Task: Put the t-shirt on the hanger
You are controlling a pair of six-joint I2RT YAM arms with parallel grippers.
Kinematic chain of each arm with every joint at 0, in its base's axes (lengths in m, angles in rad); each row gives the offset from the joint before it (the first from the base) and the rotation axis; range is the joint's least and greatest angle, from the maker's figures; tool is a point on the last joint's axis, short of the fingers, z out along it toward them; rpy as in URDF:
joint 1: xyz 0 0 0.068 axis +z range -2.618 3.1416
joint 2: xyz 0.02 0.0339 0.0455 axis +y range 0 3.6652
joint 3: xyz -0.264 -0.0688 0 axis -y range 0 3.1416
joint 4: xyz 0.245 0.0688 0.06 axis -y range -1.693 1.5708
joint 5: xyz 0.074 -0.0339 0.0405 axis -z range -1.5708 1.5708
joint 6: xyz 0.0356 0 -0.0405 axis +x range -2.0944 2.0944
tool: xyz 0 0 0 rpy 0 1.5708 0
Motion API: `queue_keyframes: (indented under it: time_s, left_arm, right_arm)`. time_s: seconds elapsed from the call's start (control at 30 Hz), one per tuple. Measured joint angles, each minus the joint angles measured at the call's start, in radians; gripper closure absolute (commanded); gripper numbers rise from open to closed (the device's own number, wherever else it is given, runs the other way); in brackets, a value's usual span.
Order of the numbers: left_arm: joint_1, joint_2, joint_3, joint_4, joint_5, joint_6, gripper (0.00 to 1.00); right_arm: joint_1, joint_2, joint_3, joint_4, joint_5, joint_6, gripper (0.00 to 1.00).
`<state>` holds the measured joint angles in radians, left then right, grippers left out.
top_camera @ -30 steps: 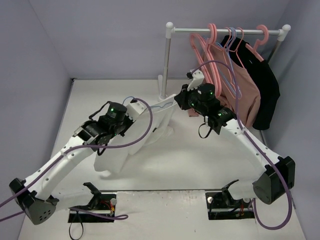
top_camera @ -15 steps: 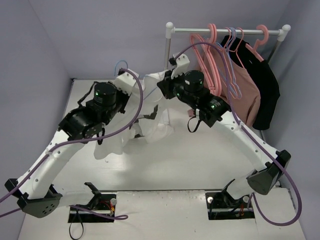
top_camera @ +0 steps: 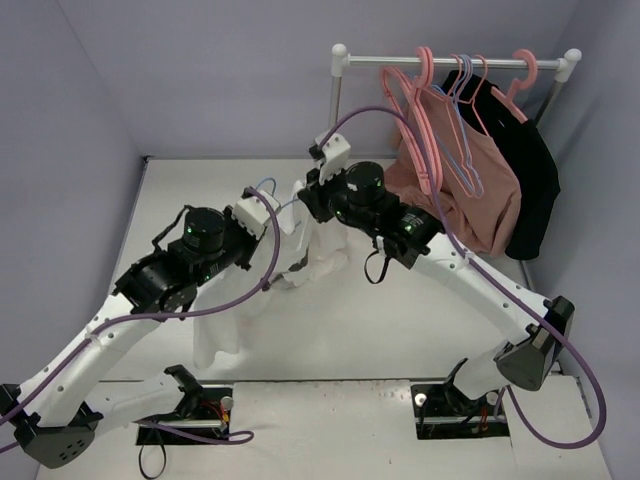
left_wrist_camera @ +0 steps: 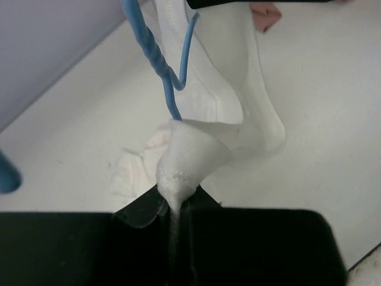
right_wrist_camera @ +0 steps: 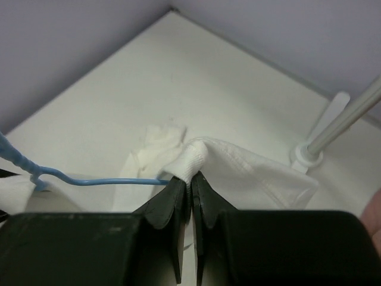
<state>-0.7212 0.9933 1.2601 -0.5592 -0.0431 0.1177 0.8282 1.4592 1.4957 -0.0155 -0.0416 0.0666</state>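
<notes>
The white t-shirt point(top_camera: 318, 250) hangs bunched between my two grippers above the table; part of its print shows. My left gripper point(top_camera: 262, 212) is shut on a fold of the t-shirt point(left_wrist_camera: 190, 149). My right gripper point(top_camera: 305, 192) is shut on the t-shirt's ribbed collar edge point(right_wrist_camera: 193, 159). The thin light-blue hanger point(left_wrist_camera: 156, 50) has its twisted neck coming up out of the t-shirt's collar in the left wrist view; one of its arms point(right_wrist_camera: 101, 180) runs left of my right gripper's fingers. Its hook point(top_camera: 262, 185) shows beside my left gripper.
A white clothes rail point(top_camera: 450, 62) stands at the back right with pink hangers point(top_camera: 418, 110), a dusty-pink top point(top_camera: 470, 185) and a black garment point(top_camera: 532, 175). The rail's post point(top_camera: 333, 120) and foot point(right_wrist_camera: 308, 156) stand close behind the t-shirt. Purple walls enclose the table.
Both grippers have risen from the table with the t-shirt, lifting it. In the last half second they came down and nearer a little, and the shirt hangs more bunched.
</notes>
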Motion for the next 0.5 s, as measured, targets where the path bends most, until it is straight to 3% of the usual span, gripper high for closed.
queue_keyframes:
  time_s: [0.2, 0.5]
  left_arm:
    - [0.000, -0.080, -0.189, 0.098, -0.011, -0.008, 1.00]
    - [0.002, -0.097, -0.315, 0.330, -0.006, -0.048, 1.00]
  right_arm:
    - [0.005, -0.020, -0.137, -0.025, -0.005, -0.026, 0.97]
    - [0.005, -0.043, -0.155, -0.020, -0.059, -0.042, 0.82]
